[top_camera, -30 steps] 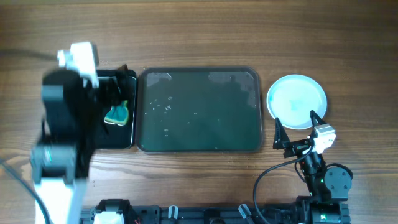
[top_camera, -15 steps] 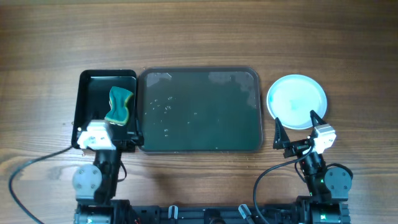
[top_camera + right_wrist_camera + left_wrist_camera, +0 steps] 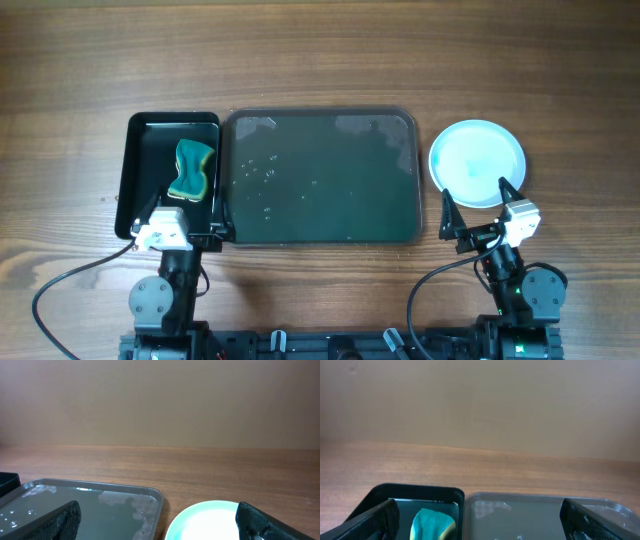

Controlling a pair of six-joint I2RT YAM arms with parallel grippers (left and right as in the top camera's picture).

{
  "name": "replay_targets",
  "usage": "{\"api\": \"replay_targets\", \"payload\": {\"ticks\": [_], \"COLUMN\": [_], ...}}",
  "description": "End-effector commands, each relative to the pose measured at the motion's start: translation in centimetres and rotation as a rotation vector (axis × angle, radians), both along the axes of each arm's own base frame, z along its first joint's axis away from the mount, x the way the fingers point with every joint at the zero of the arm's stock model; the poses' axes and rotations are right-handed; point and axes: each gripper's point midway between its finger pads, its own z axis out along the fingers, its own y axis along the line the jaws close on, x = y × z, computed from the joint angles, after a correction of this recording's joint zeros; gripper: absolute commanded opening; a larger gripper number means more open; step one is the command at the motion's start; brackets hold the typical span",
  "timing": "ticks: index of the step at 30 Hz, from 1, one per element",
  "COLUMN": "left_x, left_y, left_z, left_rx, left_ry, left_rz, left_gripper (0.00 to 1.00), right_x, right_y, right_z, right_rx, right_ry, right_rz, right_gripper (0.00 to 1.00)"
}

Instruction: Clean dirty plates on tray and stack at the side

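Note:
A round pale blue plate [image 3: 477, 163] lies on the bare wood to the right of the large dark tray [image 3: 320, 230]. It tops a spot where I cannot tell if other plates lie beneath. The tray holds only water drops and streaks. My right gripper [image 3: 478, 200] is open and empty at the plate's near edge. In the right wrist view the plate [image 3: 205, 522] sits between the open fingers [image 3: 157, 527], with the tray [image 3: 90, 505] to the left. My left gripper [image 3: 185, 218] is open and empty at the near ends of both trays, as the left wrist view [image 3: 480, 525] also shows.
A smaller black tray [image 3: 135, 170] stands left of the large tray and holds a teal and yellow sponge [image 3: 191, 168]. The left wrist view shows the sponge [image 3: 432, 522] and the small tray's rim [image 3: 420, 491]. Brown wood tabletop surrounds everything.
My left arm has pulled back from over the small black tray to its near end, and the sponge stays lying in that tray. The right arm has not moved.

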Motion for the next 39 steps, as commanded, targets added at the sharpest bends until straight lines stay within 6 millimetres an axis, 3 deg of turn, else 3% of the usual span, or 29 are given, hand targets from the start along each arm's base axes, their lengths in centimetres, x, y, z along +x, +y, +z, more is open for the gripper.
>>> {"api": "replay_targets", "payload": {"ticks": [1, 4, 39], "left_x": [0.2, 0.1, 0.1], "left_y": [0.2, 0.2, 0.2], "left_z": [-1.3, -2.8, -2.8], "left_rx": [0.002, 0.004, 0.004], "left_ry": [0.019, 0.078, 0.077], "left_rz": [0.013, 0.012, 0.010], "left_gripper": [1.00, 1.00, 1.00], "right_x": [-0.1, -0.1, -0.1], "right_y": [0.4, 0.4, 0.4], "right_z": [0.4, 0.4, 0.4], "right_rx": [-0.018, -0.018, -0.018], "right_ry": [-0.021, -0.021, -0.021], "right_rz": [0.020, 0.020, 0.020], "right_gripper": [1.00, 1.00, 1.00]}}
